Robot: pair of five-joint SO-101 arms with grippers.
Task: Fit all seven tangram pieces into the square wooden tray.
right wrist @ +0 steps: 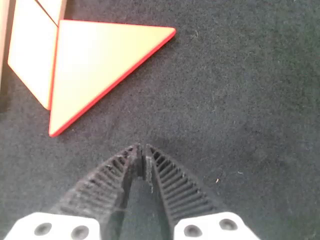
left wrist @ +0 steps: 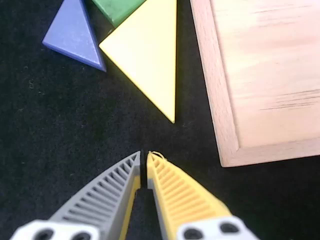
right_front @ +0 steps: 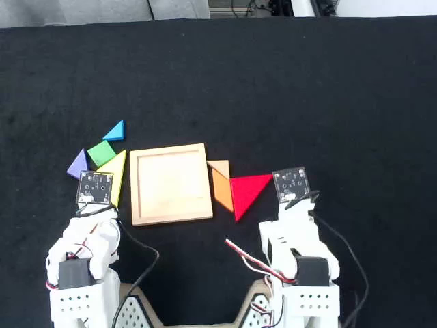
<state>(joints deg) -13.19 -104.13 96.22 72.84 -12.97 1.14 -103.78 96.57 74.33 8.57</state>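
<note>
Tray (right_front: 168, 147), wooden, mid-table; all seven pieces lie outside it. Left arm's side: blue triangle (right_front: 116, 130), green square (right_front: 102, 152), purple triangle (right_front: 78, 164), yellow triangle (right_front: 115, 174). Right arm's side: tan piece (right_front: 219, 167), orange piece (right_front: 222, 190), red triangle (right_front: 247, 193). Left gripper (left wrist: 143, 160), right gripper (right wrist: 141, 152): fingers pressed together, holding nothing.

The yellow triangular piece (right_front: 118, 167) was partly hidden by the left arm's black wrist board (right_front: 95, 187); the green square piece (left wrist: 118, 9) was cropped

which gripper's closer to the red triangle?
Right. The right gripper sits just beside the red triangle, not touching; the left gripper is on the far side of the tray, by the yellow triangle.
</note>
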